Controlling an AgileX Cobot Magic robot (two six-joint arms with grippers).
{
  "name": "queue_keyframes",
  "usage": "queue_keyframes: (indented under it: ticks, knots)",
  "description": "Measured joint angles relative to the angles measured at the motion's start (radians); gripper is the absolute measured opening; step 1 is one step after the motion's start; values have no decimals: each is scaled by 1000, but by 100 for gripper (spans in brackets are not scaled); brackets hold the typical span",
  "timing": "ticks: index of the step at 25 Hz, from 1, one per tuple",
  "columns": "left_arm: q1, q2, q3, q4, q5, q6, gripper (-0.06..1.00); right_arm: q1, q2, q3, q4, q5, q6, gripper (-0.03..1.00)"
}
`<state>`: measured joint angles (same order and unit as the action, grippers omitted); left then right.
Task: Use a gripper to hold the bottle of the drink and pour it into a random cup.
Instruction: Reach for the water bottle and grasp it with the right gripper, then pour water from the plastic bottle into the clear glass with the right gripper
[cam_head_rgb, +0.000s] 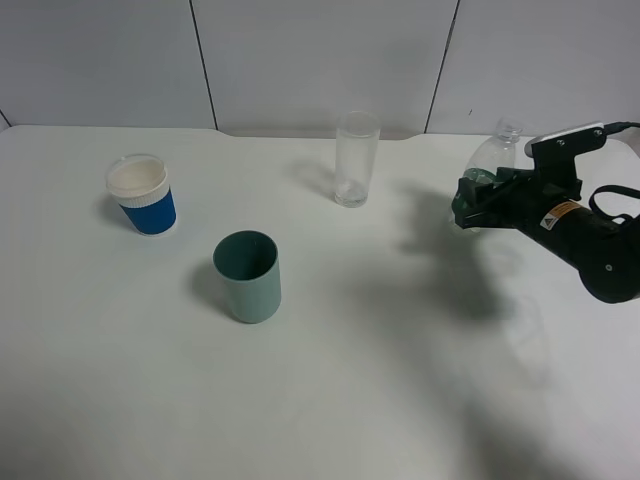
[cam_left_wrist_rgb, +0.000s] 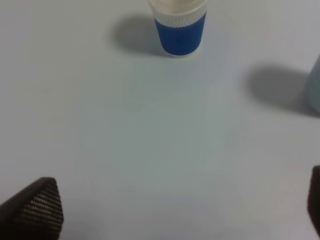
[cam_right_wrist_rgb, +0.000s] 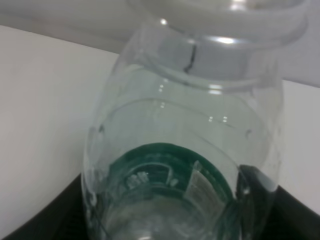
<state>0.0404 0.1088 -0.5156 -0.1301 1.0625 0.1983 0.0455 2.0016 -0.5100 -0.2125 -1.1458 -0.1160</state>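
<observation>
White table (cam_head_rgb: 400, 400): gripper (cam_head_rgb: 478, 205) clasps bottle (cam_head_rgb: 493, 155); clear glass (cam_head_rgb: 356, 160) stands empty.

Clear bottle (cam_right_wrist_rgb: 185, 125) with green label; clear glass (cam_head_rgb: 356, 160); teal cup (cam_head_rgb: 248, 285); blue-and-white paper cup (cam_head_rgb: 150, 210); black hand (cam_head_rgb: 478, 205).

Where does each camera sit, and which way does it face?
Exterior high: high up, looking down on the table; right end effector grips the bottle.
Left wrist: on left arm, facing the blue paper cup; open left end effector shows.
Right wrist: on right arm, close against the bottle; dark fingers flank it.
Shared: exterior and right wrist both show the bottle.
</observation>
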Motion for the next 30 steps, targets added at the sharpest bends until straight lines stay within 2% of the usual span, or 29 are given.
queue_keyframes:
  ticks: [7, 13, 20, 28, 30]
  knots:
    - [0, 0, 0, 0, 0, 0, 99, 33, -32, 0, -1, 0, 7, 56]
    - [0, 0, 0, 0, 0, 0, 99, 38, -146, 1, 23, -1, 14, 56]
    - [0, 0, 0, 0, 0, 0, 99, 85, -215, 2, 60, -3, 10, 56]
    - [0, 0, 0, 0, 0, 0, 99, 107, -217, 2, 143, 35, -23, 56]
    - [0, 0, 0, 0, 0, 0, 99, 107, -217, 2, 150, 70, -32, 56]
